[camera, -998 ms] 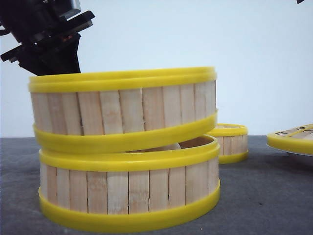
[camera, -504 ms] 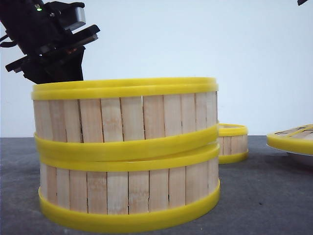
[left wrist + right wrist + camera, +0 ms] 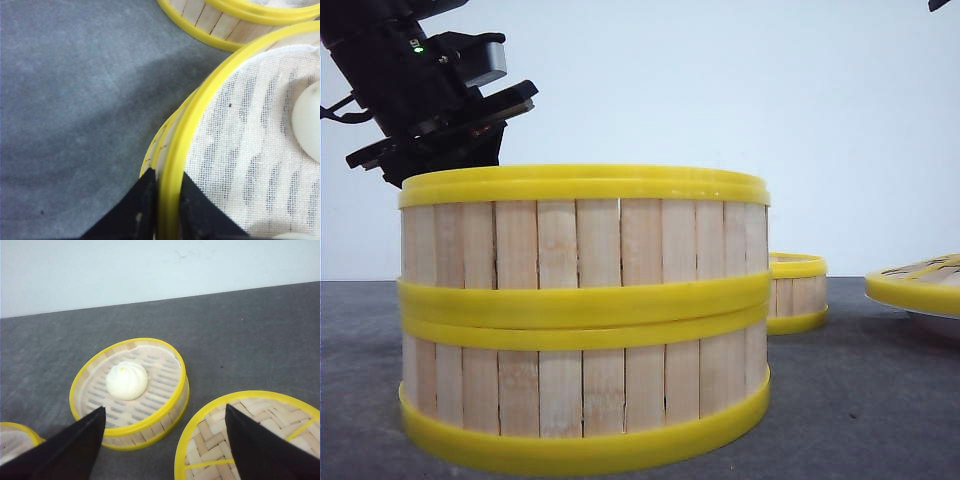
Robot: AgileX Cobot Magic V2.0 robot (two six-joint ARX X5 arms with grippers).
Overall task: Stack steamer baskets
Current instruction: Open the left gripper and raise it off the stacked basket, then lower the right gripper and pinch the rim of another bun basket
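Two steamer baskets stand stacked close to the front camera. The upper basket (image 3: 585, 240) sits level on the lower basket (image 3: 585, 390). My left gripper (image 3: 167, 195) is shut on the upper basket's yellow rim (image 3: 200, 115), one finger inside and one outside. A white cloth liner and white buns (image 3: 307, 127) lie inside it. A third steamer basket (image 3: 798, 293) stands farther back to the right and holds a white bun (image 3: 126, 380). My right gripper (image 3: 165, 410) hangs open above that third basket (image 3: 150, 432), holding nothing.
A flat woven lid with a yellow rim (image 3: 920, 283) rests at the right, beside the third basket; the right wrist view shows the lid (image 3: 250, 435) too. The table (image 3: 860, 400) is dark grey, with a white wall behind.
The upper basket was tilted and raised on one side; it has come down and now sits level on the lower one. My left gripper moved down and to the right with it.
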